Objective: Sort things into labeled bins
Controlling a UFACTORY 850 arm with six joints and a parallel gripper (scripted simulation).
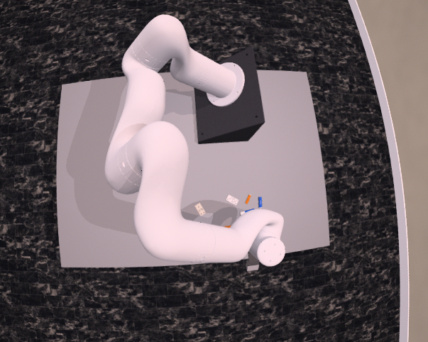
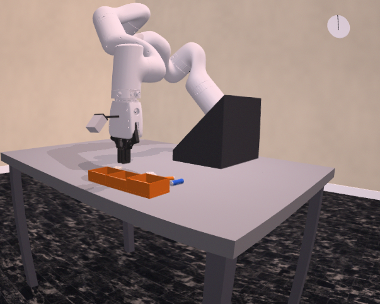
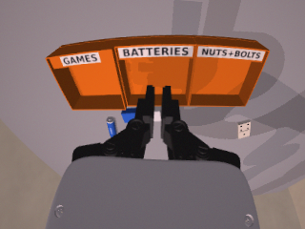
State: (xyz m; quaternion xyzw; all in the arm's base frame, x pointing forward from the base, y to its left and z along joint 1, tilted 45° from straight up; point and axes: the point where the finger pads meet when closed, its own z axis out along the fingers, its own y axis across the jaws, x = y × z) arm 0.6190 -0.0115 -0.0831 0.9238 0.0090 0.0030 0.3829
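Note:
My gripper point(image 2: 123, 161) point(image 3: 158, 97) is partly open and empty, above the three joined orange bins. The GAMES bin point(image 3: 97, 78) is left, the BATTERIES bin point(image 3: 154, 72) middle, the NUTS+BOLTS bin point(image 3: 221, 76) right in the wrist view; their visible insides show nothing. The fingers hide part of the middle bin. A blue battery point(image 1: 260, 201) point(image 2: 177, 181) point(image 3: 111, 126) lies outside. A blue and white block point(image 3: 129, 114) lies beside the bins, partly hidden. A small orange piece point(image 1: 248, 199) lies near the battery. One domino point(image 1: 232, 199) lies near it, another domino point(image 1: 199, 208) point(image 3: 244, 130) farther off.
The black robot base point(image 1: 228, 121) point(image 2: 239, 130) stands at the table's far side. The arm point(image 1: 191, 239) hides most of the bins in the top view. The bins are near the edge of the grey table point(image 1: 291, 154) point(image 2: 248, 196).

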